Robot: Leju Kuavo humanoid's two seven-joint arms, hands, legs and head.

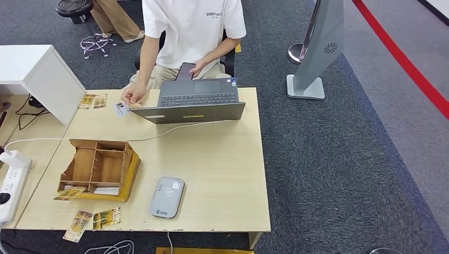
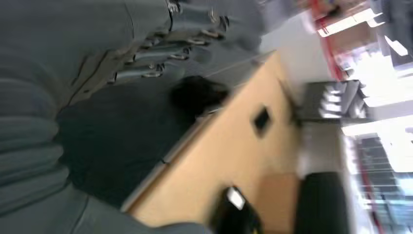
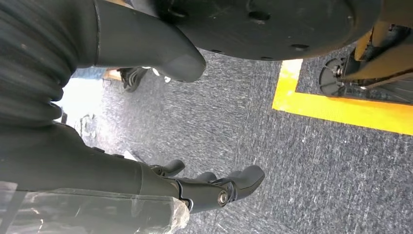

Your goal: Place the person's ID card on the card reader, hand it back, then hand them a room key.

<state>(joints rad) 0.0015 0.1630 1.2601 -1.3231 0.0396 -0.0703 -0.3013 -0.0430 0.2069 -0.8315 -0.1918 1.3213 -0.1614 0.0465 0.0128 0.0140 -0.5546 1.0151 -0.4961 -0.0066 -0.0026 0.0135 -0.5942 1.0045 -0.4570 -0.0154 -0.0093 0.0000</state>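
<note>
A grey card reader [image 1: 167,197] lies near the table's front edge. Across the table sits a person in a white T-shirt [image 1: 190,26], one hand [image 1: 133,96] resting on the table at a small white ID card [image 1: 121,109], the other holding a phone [image 1: 185,70]. Patterned key cards lie at the front left corner [image 1: 106,218] and at the front of the wooden organiser [image 1: 99,169]. In the blurred left wrist view my left hand [image 2: 165,46] moves sideways-pointing above table height, fingers apart, holding nothing. My right hand [image 3: 209,187] hangs over carpet, fingers apart and empty.
An open laptop [image 1: 195,103] stands at the table's far side, its cable running left. More cards [image 1: 92,100] lie at the far left. A white power strip [image 1: 10,185] and a white box [image 1: 37,71] sit left of the table. A grey stand [image 1: 317,47] is on the carpet to the right.
</note>
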